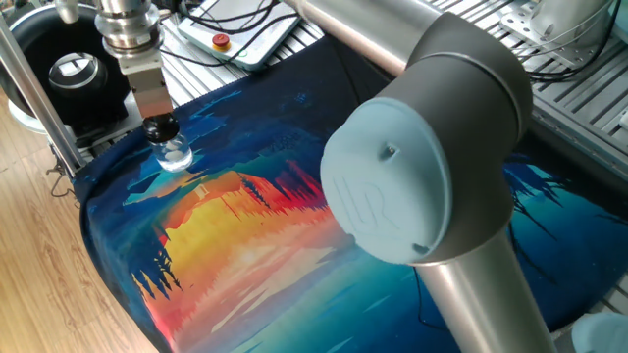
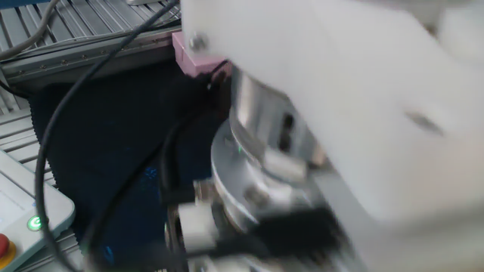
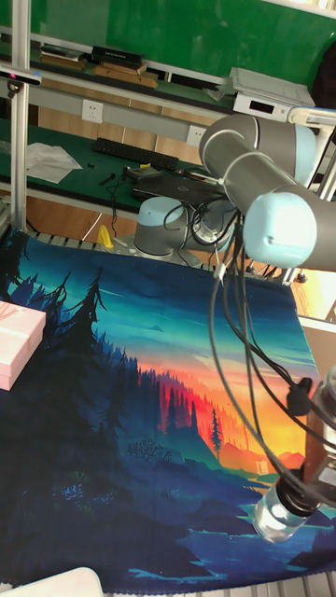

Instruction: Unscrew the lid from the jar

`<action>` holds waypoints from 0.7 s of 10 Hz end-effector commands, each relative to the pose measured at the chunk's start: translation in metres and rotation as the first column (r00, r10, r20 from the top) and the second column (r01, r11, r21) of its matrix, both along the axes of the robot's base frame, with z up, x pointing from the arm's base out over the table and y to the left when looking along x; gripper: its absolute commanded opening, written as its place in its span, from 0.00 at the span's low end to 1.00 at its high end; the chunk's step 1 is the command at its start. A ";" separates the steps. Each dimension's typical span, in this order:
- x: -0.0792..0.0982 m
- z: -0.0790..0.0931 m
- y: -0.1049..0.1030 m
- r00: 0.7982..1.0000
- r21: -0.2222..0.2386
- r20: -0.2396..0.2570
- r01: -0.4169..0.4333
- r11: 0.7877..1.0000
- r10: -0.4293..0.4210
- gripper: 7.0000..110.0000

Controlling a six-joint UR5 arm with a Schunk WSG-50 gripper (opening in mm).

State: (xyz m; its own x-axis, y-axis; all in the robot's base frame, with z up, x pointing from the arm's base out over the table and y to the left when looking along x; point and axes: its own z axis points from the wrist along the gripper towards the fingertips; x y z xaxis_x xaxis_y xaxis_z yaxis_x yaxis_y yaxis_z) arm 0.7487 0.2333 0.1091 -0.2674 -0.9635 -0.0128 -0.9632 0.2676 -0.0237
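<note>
- Far left, one fixed view: a large black ring-shaped device with a silver centre (image 1: 74, 69) sits beyond the cloth's edge, apart from the work.
- Next to the right: the two-finger metal gripper (image 1: 162, 128) stands vertically at the small black rounded screw cap (image 1: 163, 127). Its fingers appear closed around the cap, though the contact itself is too small to confirm.
- Directly beneath: the small clear squat glass jar (image 1: 174, 155) stands upright on the painted sunset-landscape cloth (image 1: 255, 226), near its left corner, cap seated on the neck.
- Centre and right: the grey arm's pale blue joint cover (image 1: 392, 181) fills the foreground.
- Tall fixed view: the jar (image 3: 277, 516) stands at the cloth's near edge under the gripper; a pink gift box (image 3: 19, 347) lies well apart at the left edge.
- Step in hand, by judgement: gripping and twisting the cap loose. The next move calls for continued wrist rotation, then a straight lift; the unheld jar could spin along.
</note>
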 end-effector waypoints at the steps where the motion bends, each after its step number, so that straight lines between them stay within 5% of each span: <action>1: 0.001 -0.007 0.009 0.993 -0.029 0.019 -0.119 0.992 0.120 0.15; 7: 0.001 -0.009 -0.005 0.951 -0.009 0.036 -0.307 0.952 0.307 0.15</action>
State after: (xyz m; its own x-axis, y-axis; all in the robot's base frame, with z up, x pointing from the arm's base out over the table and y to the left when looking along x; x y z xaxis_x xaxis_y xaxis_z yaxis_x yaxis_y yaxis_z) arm 0.7486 0.2299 0.0997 -0.0250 -0.9997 0.0019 -0.9982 0.0249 -0.0551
